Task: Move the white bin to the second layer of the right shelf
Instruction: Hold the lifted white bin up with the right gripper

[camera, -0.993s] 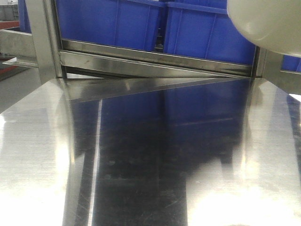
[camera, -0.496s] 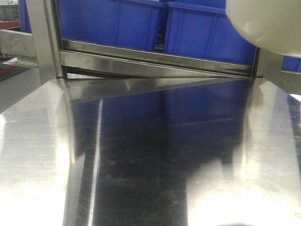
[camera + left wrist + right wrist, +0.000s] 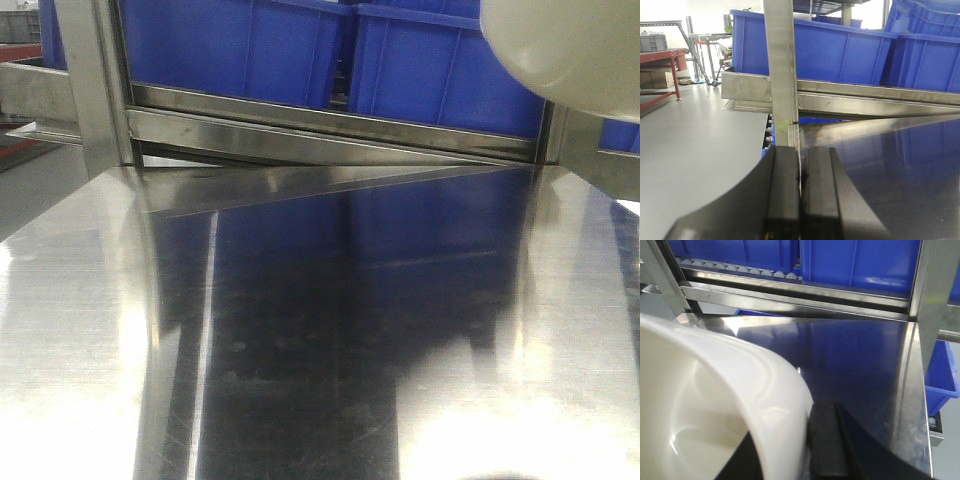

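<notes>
Cream-white plastic bin (image 3: 570,50) hung at upper right of the front view, having edged only slightly left over the last second. The carry was judged barely advancing, with the bin above the steel counter (image 3: 90,350). Right pincer (image 3: 785,432) pinched its wall. Left pincer (image 3: 800,200) was pressed together, empty. No legible writing.

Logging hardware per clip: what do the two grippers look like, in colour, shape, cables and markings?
Both grippers are matte black. The left gripper shows two flat, squared-tip fingers on a broad body with a curved edge. Of the right gripper, only smooth black finger surfaces show beside the white bin. No cables, markings or arm links are visible.
</notes>
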`<act>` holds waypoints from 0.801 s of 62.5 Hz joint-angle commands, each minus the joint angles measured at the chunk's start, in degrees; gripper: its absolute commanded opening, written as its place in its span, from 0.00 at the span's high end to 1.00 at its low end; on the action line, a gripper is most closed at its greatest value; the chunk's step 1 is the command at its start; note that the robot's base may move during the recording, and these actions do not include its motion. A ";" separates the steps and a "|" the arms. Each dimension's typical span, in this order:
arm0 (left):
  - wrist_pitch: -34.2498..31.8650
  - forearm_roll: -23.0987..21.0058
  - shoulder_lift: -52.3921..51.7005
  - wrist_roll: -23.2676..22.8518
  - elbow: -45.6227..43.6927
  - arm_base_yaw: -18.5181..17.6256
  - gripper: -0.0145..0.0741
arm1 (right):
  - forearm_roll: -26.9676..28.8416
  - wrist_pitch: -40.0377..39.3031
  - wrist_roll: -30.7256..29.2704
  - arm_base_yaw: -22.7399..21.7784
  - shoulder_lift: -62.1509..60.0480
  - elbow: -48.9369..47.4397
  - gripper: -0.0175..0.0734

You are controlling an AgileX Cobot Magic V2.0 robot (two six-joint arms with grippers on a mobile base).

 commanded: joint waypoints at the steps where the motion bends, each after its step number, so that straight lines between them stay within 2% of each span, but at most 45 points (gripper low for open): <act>1: -4.99 -0.29 -0.76 -0.43 1.90 -0.19 0.74 | 0.16 -6.23 -0.20 -0.41 -0.37 -1.78 0.75; 50: -4.99 -0.29 -0.76 -0.43 1.90 -0.19 0.74 | 0.16 -6.23 -0.20 -0.41 -0.37 -1.78 0.75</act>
